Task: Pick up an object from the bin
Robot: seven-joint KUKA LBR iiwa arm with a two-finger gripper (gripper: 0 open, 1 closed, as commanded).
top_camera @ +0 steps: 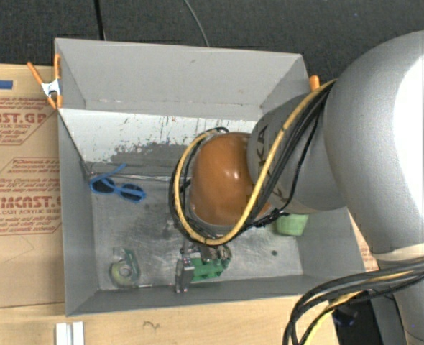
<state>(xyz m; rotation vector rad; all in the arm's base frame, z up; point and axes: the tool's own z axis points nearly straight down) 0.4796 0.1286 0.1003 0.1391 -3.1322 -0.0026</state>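
site: robot lab | evidence: industrial arm (381,142) with cabling (177,192) poised over scuffed grey metal bin (176,77)

Scuffed metal bin (176,77), glossy orange cover (223,178), plastic blue glasses (118,187)

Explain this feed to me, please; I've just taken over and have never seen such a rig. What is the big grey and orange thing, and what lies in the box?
One camera looks down from above into a grey metal bin. The big grey shape on the right is a robot arm reaching in. The orange dome and the cables are part of its wrist. Its gripper sits low by the bin wall nearest the bottom of the picture, right beside a small dark green thing. I cannot tell whether it has hold of that. Loose on the floor lie a blue pair of glasses at the left, a round greenish ring in the bottom left corner, and a pale green block partly under the arm.
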